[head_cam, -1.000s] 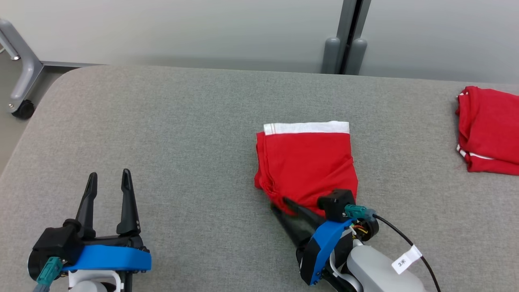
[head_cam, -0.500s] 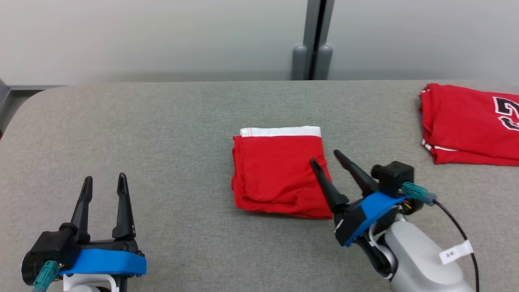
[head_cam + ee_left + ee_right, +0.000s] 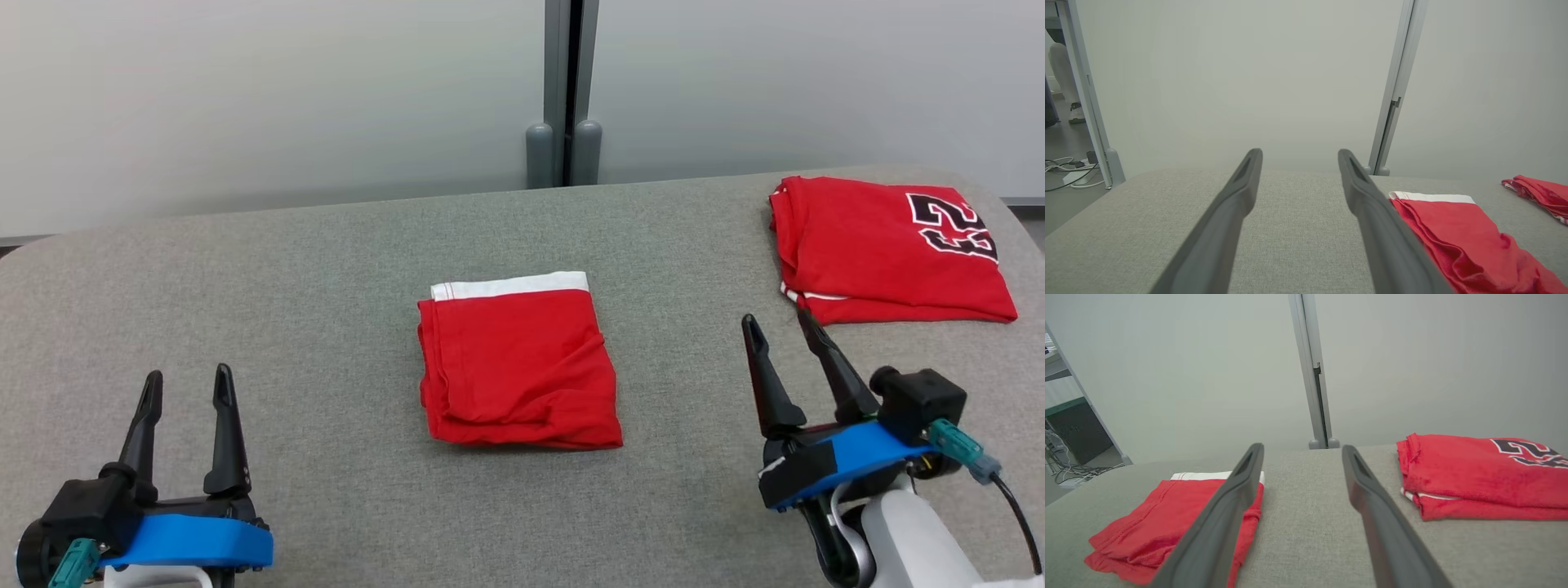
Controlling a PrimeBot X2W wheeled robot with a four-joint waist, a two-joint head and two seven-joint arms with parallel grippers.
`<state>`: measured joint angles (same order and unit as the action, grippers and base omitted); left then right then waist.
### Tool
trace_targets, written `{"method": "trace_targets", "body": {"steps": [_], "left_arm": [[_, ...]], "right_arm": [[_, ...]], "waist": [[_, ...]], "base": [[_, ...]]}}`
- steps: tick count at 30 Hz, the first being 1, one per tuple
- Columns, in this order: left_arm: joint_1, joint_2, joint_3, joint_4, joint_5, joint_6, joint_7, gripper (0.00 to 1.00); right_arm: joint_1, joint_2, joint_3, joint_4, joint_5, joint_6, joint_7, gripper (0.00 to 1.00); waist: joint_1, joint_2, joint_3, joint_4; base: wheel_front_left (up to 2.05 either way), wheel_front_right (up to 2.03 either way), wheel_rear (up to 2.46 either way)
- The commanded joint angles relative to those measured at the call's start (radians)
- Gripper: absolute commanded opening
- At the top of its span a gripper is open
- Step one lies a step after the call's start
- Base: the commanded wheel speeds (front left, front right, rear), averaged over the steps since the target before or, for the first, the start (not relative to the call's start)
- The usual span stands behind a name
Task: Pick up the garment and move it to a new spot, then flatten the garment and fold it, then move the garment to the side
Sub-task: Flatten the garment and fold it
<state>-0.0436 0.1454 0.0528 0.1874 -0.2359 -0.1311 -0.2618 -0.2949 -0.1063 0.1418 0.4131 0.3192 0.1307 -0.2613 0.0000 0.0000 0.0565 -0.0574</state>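
Grey fabric tabletop [image 3: 326,269] is backed by pale panels [image 3: 245,98] joined at a post [image 3: 563,82]. Folded red garment [image 3: 514,367] is laid at its middle, untouched, between left gripper [image 3: 188,376] and right gripper [image 3: 776,318], both spread wide and empty. A numbered red jersey [image 3: 886,249] is folded far right. Floor cables [image 3: 1061,167] are caught in the left wrist view.

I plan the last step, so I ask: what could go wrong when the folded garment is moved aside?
The folded garment has loose, wrinkled layers at its near edge; a pinch there might undo the fold. The open right gripper stands close to the numbered jersey and might snag it.
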Motion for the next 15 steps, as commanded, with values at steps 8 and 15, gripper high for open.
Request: {"method": "trace_targets", "body": {"steps": [8, 15], "left_arm": [[0.030, 0.002, 0.019, 0.000, 0.025, 0.009, -0.004, 1.00], [0.060, 0.003, 0.014, 0.010, 0.035, 0.008, -0.004, 1.00]], "right_arm": [[0.119, 0.034, -0.104, -0.124, -0.087, 0.000, 0.034, 1.00], [0.182, 0.051, -0.143, -0.194, -0.140, 0.000, 0.082, 1.00]], "waist": [[0.0000, 0.0000, -0.024, -0.005], [0.0000, 0.0000, -0.037, 0.012]], "base": [[0.00, 0.00, 0.00], [0.00, 0.00, 0.00]]}}
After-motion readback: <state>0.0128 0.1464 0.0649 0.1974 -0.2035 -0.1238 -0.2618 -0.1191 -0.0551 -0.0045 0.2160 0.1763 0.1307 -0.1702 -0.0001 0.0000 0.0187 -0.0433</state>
